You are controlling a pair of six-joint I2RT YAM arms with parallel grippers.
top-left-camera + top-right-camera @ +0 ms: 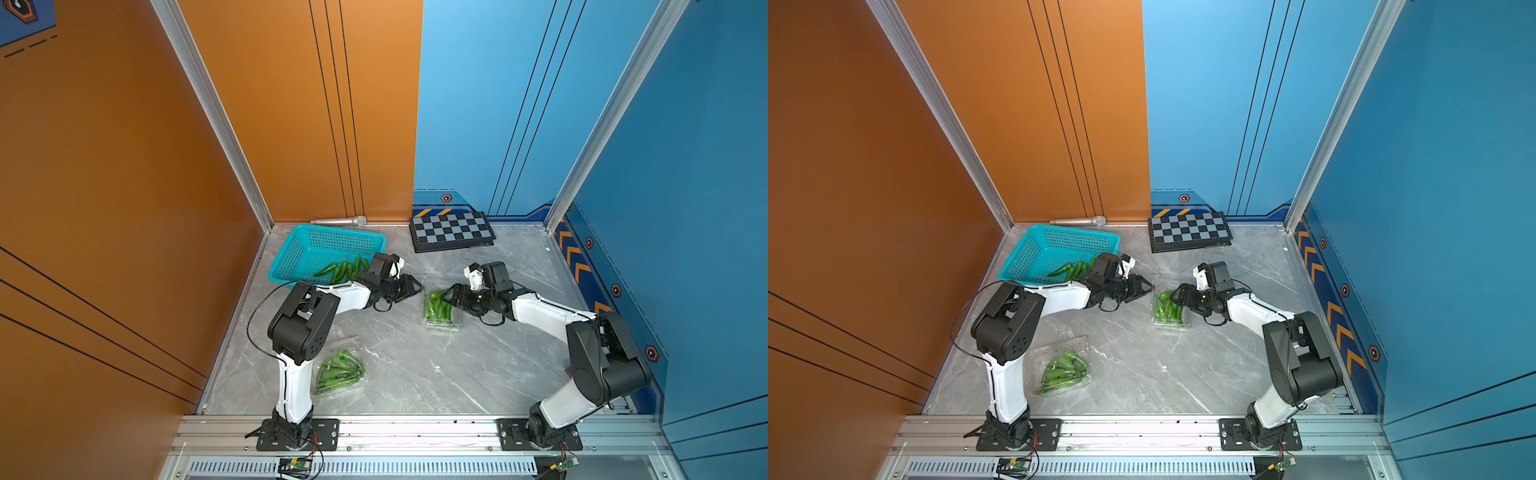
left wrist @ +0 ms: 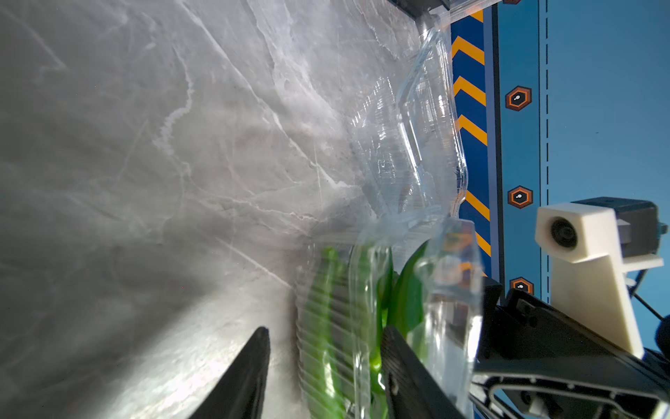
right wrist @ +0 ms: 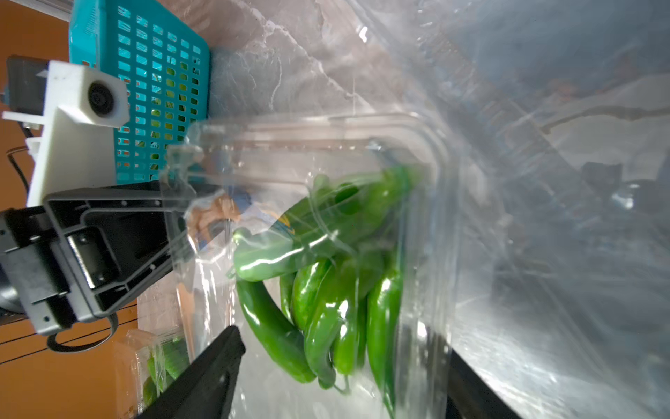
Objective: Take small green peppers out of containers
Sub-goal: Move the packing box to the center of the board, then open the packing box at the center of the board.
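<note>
Peppers (image 3: 326, 290) fill the container (image 3: 362, 123) flanked by fingers of the right claw (image 3: 342, 341).

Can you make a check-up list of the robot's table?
Surface: grey marble-look tabletop, no spills seen.
Job's things: clear plastic clamshell box of small green peppers mid-table; second clear box beside the left arm; loose green peppers in teal perforated plastic basket.
Clutter: silver microphone, black-and-white chessboard.
Grippers: left gripper and right gripper at the middle box, jaws apart; grip unclear.
Cables: black cable loops beside left arm.
Surroundings: orange wall, blue wall.
</note>
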